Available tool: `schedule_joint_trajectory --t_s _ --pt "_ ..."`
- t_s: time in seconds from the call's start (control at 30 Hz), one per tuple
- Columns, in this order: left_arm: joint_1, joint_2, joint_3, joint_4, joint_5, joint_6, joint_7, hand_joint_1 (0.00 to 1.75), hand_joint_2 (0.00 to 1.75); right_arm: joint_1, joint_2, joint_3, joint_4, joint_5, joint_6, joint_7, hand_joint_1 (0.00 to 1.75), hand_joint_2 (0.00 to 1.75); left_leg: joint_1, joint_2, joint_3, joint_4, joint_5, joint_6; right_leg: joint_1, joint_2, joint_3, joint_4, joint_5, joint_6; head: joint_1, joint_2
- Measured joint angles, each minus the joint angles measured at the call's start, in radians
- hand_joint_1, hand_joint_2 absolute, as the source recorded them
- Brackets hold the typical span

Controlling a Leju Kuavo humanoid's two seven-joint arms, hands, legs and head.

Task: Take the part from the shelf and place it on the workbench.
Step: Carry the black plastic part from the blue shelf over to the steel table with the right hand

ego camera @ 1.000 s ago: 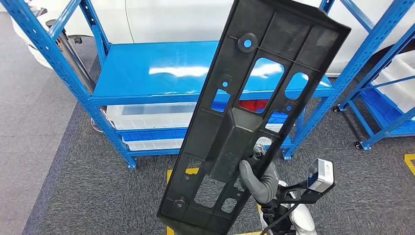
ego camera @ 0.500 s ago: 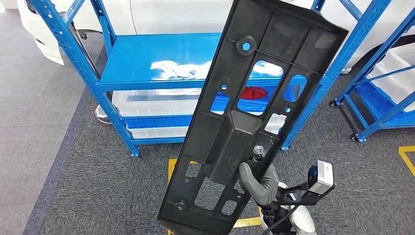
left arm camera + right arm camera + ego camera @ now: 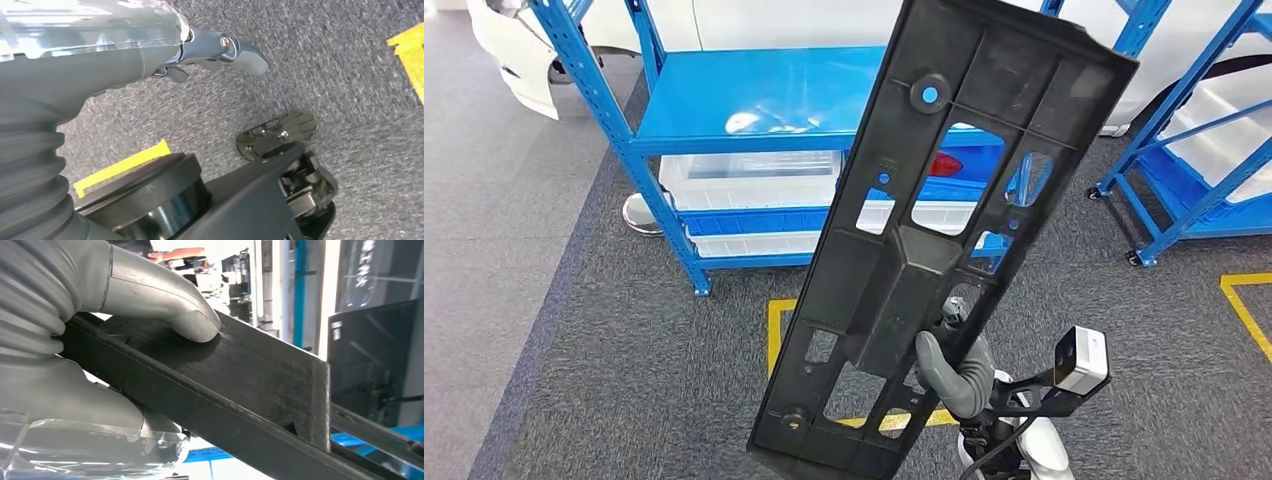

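Carrying step, by the look of it; right hand (image 3: 952,372) clamped on part (image 3: 944,230), held upright before shelf (image 3: 774,100); left hand (image 3: 220,50) hanging, grip unclear; next: find workbench, lay part flat.

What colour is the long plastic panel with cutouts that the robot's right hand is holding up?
Black, a long ribbed plastic panel; it shows best in the head view.

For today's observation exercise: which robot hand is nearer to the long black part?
The right. The right robot hand grips the black part near its lower end; the left robot hand hangs over the grey carpet, holding nothing.
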Motion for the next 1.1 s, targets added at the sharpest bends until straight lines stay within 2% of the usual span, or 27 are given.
schedule_joint_trajectory --t_s 0.03,0.07,0.1,0.17,0.2,0.23,0.27,0.3,0.33,0.37,0.4,0.43,0.53,0.57,0.6,0.67,0.7,0.73,0.77,0.8,0.83,0.9,0.93,0.97,1.03,1.1 --pt "0.000 0.000 0.000 0.000 0.000 0.003 -0.001 0.00 1.75 -0.001 0.000 0.000 0.000 -0.001 0.002 -0.001 1.73 1.75 0.002 0.000 -0.004 0.003 -0.003 -0.006 -0.001 -0.001 -0.005 -0.004 0.010 -0.008 0.000 0.000" --pt "0.001 0.000 0.000 0.000 0.000 0.006 -0.002 0.00 1.75 -0.001 -0.001 0.000 0.001 -0.002 0.004 -0.001 1.73 1.75 0.003 -0.001 -0.012 0.019 -0.023 -0.011 -0.003 -0.003 -0.013 -0.007 0.021 -0.017 0.000 0.000" --pt "0.001 0.001 0.000 0.000 0.000 0.008 -0.002 0.00 1.75 -0.002 -0.001 0.000 0.001 -0.002 0.005 -0.001 1.73 1.75 0.004 -0.002 -0.025 0.054 -0.059 -0.016 -0.006 -0.004 -0.021 -0.010 0.033 -0.023 0.000 0.000" --pt "0.002 0.001 0.000 0.000 0.000 0.010 -0.002 0.00 1.75 -0.002 -0.001 0.001 0.002 -0.003 0.007 -0.001 1.73 1.75 0.008 -0.003 -0.063 0.175 -0.154 -0.024 -0.004 -0.005 -0.044 -0.009 0.052 -0.028 0.000 0.000" --pt "0.003 0.001 0.000 0.000 0.000 0.010 -0.002 0.00 1.75 -0.002 -0.001 0.001 0.004 -0.002 0.008 -0.001 1.73 1.75 0.010 -0.003 -0.078 0.237 -0.181 -0.028 -0.004 -0.005 -0.056 -0.008 0.061 -0.028 0.000 0.000" --pt "0.004 0.001 0.000 0.000 0.000 0.010 -0.002 0.00 1.75 -0.001 -0.002 0.001 0.006 -0.002 0.009 -0.001 1.73 1.75 0.011 -0.003 -0.081 0.276 -0.186 -0.032 -0.004 -0.006 -0.069 -0.006 0.069 -0.027 0.000 0.000" --pt "0.005 0.001 0.000 0.000 0.000 0.010 -0.002 0.00 1.75 -0.001 -0.002 0.001 0.008 -0.002 0.009 -0.001 1.73 1.75 0.012 -0.002 -0.066 0.279 -0.171 -0.033 -0.004 -0.006 -0.081 -0.003 0.076 -0.025 0.000 0.000" --pt "0.006 0.001 0.000 0.000 0.000 0.010 -0.002 0.00 1.75 -0.001 -0.002 0.001 0.010 -0.003 0.010 -0.001 1.73 1.75 0.014 -0.002 -0.030 0.242 -0.147 -0.034 -0.005 -0.005 -0.091 0.001 0.082 -0.022 0.000 0.000" --pt "0.006 0.001 0.000 0.000 0.000 0.010 -0.002 0.00 1.75 -0.001 -0.003 0.001 0.012 -0.003 0.010 -0.001 1.73 1.75 0.014 -0.003 0.022 0.173 -0.127 -0.032 -0.005 -0.005 -0.100 0.006 0.086 -0.019 0.000 0.000" --pt "0.005 0.002 0.000 0.000 0.000 0.010 -0.002 0.00 1.75 -0.001 -0.003 0.001 0.012 -0.003 0.010 -0.001 1.73 1.75 0.014 -0.006 0.074 0.098 -0.119 -0.029 -0.005 -0.003 -0.107 0.012 0.088 -0.015 0.000 0.000" --pt "0.005 0.002 0.000 0.000 0.000 0.010 -0.003 0.00 1.75 -0.001 -0.003 0.001 0.012 -0.003 0.010 -0.002 1.73 1.75 0.013 -0.008 0.112 0.041 -0.118 -0.024 -0.004 -0.002 -0.112 0.016 0.092 -0.010 0.000 0.000" --pt "0.004 0.003 0.000 0.000 0.000 0.010 -0.003 0.00 1.75 -0.001 -0.004 0.001 0.012 -0.004 0.010 -0.002 1.73 1.75 0.011 -0.010 0.133 0.006 -0.123 -0.019 -0.003 -0.001 -0.116 0.019 0.095 -0.004 0.000 0.000" --pt "0.006 0.003 0.000 0.000 -0.002 0.010 -0.003 0.00 1.75 0.001 -0.004 0.001 0.012 -0.004 0.008 -0.003 1.73 1.75 0.011 -0.007 0.130 -0.007 -0.119 0.000 -0.003 0.004 -0.123 0.026 0.102 0.014 0.000 0.000" --pt "0.005 0.002 0.000 0.000 -0.003 0.010 -0.003 0.00 1.75 0.002 -0.004 0.001 0.012 -0.003 0.007 -0.003 1.73 1.75 0.013 -0.003 0.128 -0.010 -0.114 0.007 -0.004 0.005 -0.132 0.042 0.090 0.019 0.000 0.000" --pt "0.005 0.002 0.000 0.000 -0.004 0.010 -0.002 0.00 1.75 0.004 -0.005 0.001 0.012 -0.003 0.006 -0.004 1.73 1.75 0.015 0.003 0.124 -0.013 -0.108 0.014 -0.005 0.006 -0.149 0.078 0.065 0.023 0.000 0.000" --pt "0.004 0.002 0.000 0.000 -0.007 0.009 -0.002 0.00 1.75 0.008 -0.005 0.001 0.012 -0.002 0.005 -0.004 1.73 1.75 0.014 0.013 0.113 -0.013 -0.101 0.022 -0.008 0.006 -0.206 0.205 -0.009 0.030 0.000 0.000" --pt "0.005 0.002 0.000 0.000 -0.008 0.008 -0.002 0.00 1.75 0.012 -0.005 0.001 0.012 -0.002 0.004 -0.004 1.73 1.75 0.013 0.018 0.108 -0.012 -0.098 0.023 -0.010 0.005 -0.233 0.269 -0.036 0.033 0.000 0.000" --pt "0.005 0.002 0.000 0.000 -0.010 0.007 -0.002 0.00 1.75 0.015 -0.005 0.001 0.012 -0.002 0.003 -0.004 1.73 1.75 0.012 0.024 0.103 -0.011 -0.096 0.023 -0.011 0.005 -0.247 0.308 -0.047 0.035 0.000 0.000" --pt "0.005 0.002 0.000 0.000 -0.011 0.007 -0.001 0.00 1.75 0.017 -0.006 0.001 0.012 -0.002 0.003 -0.004 1.73 1.75 0.012 0.030 0.100 -0.010 -0.095 0.022 -0.013 0.004 -0.240 0.306 -0.037 0.036 0.000 0.000" --pt "0.005 0.002 0.000 0.000 -0.012 0.006 -0.001 0.00 1.75 0.019 -0.006 0.001 0.012 -0.002 0.002 -0.004 1.73 1.75 0.012 0.036 0.099 -0.008 -0.094 0.021 -0.013 0.000 -0.213 0.262 -0.011 0.035 0.000 0.000" --pt "0.004 0.002 0.000 0.000 -0.012 0.006 -0.001 0.00 1.75 0.019 -0.006 0.001 0.012 -0.001 0.001 -0.004 1.73 1.75 0.011 0.043 0.099 -0.006 -0.095 0.019 -0.013 -0.011 -0.171 0.190 0.023 0.033 0.000 0.000" --pt "0.003 0.002 0.000 0.000 -0.014 0.006 0.000 0.00 1.75 0.018 -0.006 0.001 0.011 -0.001 -0.001 -0.003 1.73 1.75 0.006 0.055 0.098 0.000 -0.097 0.011 -0.006 -0.043 -0.104 0.064 0.061 0.022 0.000 0.000" --pt "0.003 0.002 0.000 0.000 -0.015 0.006 0.000 0.00 1.75 0.018 -0.006 0.001 0.011 0.000 -0.002 -0.003 1.73 1.75 0.004 0.061 0.098 0.002 -0.098 0.006 -0.003 -0.052 -0.092 0.035 0.065 0.016 0.000 0.000" --pt "0.002 0.002 0.000 0.000 -0.015 0.005 0.000 0.00 1.75 0.019 -0.006 0.000 0.011 0.000 -0.004 -0.003 1.73 1.75 0.001 0.067 0.097 0.002 -0.098 0.001 0.001 -0.050 -0.093 0.029 0.062 0.009 0.000 0.000" --pt "0.000 0.003 0.000 0.000 -0.017 0.004 0.000 0.00 1.75 0.023 -0.008 0.000 0.011 0.000 -0.004 -0.004 1.73 1.75 0.002 0.075 0.097 0.005 -0.101 -0.010 -0.001 -0.032 -0.099 0.027 0.069 -0.003 0.000 0.000" --pt "-0.003 0.003 -0.001 0.000 -0.019 0.002 0.000 0.00 1.75 0.028 -0.008 0.000 0.009 0.000 -0.004 -0.008 1.73 1.75 0.006 0.050 0.080 0.046 -0.134 -0.020 -0.005 -0.016 -0.101 0.021 0.076 -0.017 0.000 0.000"
